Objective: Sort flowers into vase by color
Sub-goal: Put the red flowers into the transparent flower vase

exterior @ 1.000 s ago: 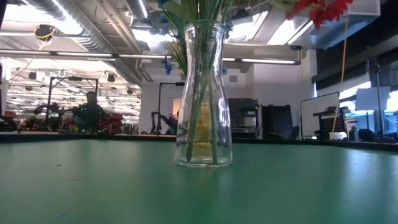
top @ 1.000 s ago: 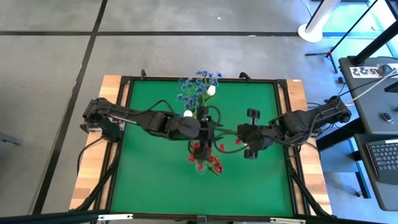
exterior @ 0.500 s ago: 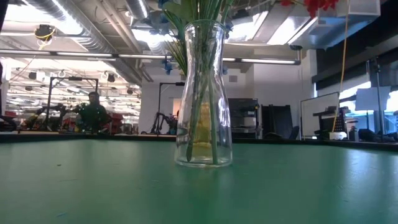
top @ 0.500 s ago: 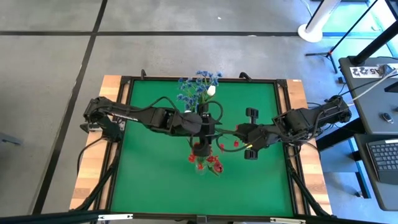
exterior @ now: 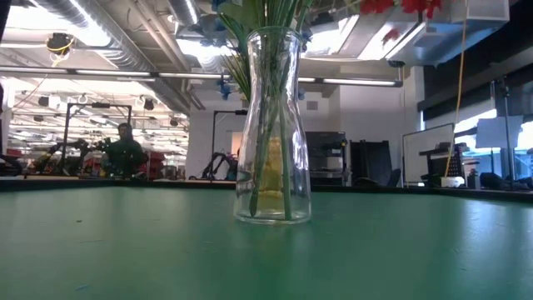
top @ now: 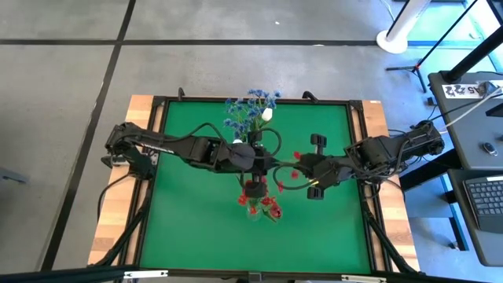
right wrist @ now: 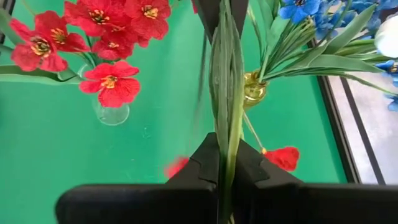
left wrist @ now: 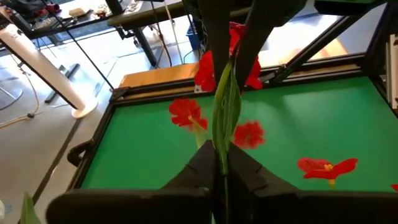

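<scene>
A red flower spray [top: 295,174] on a green leafy stem hangs over the middle of the table, between my two grippers. My left gripper [top: 267,167] [left wrist: 221,171] comes from the table's left and is shut on the stem. My right gripper [top: 303,169] [right wrist: 227,165] faces it from the right and is shut on the same stem. Below stand a clear glass vase [top: 255,209] [right wrist: 109,113] of red flowers [right wrist: 112,25] and, farther back, a gold-necked vase [right wrist: 251,91] of blue flowers [top: 250,110] and white buds [top: 267,115]. My left gripper pinches the green stem and its leaves [left wrist: 222,134] between its two fingers, coming from the table's left and slanting down. The stem runs straight on from the fingers to the right gripper. It is lifted clear of the table, with red blossoms [left wrist: 186,113] around it. My right gripper pinches the same leafy stem [right wrist: 226,124] between its two fingers, coming from the table's right and slanting down. The stem runs on away from the fingertips toward the left gripper. The spray is held clear above the green mat.
The green mat [top: 189,212] has a raised black frame [top: 157,157], with wooden table edges outside it. In the low view the glass vase [exterior: 272,125] stands in the middle. A person [exterior: 123,150] and workshop gear show in the room beyond.
My left gripper has shut on the stem, which my right gripper kept holding. The spray's red blossoms have shifted a little toward the table's far edge. Both vases have stayed where they were.
</scene>
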You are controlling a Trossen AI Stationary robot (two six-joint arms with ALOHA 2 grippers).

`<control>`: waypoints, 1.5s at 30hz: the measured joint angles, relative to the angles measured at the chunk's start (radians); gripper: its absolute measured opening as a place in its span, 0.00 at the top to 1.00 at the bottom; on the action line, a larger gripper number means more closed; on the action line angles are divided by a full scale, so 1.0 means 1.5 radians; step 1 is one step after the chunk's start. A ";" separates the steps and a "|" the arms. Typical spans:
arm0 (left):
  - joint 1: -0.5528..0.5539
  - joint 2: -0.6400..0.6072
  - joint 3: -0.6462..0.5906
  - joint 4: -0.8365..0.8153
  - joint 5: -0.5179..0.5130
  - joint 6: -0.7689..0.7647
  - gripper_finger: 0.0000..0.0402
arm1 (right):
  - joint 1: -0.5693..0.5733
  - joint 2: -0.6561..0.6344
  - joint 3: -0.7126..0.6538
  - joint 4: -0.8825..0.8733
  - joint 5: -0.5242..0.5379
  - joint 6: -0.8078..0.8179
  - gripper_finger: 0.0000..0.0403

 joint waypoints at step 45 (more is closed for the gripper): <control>-0.039 -0.101 0.000 -0.037 -0.109 -0.047 1.00 | 0.033 -0.051 0.140 -0.219 0.149 0.160 0.55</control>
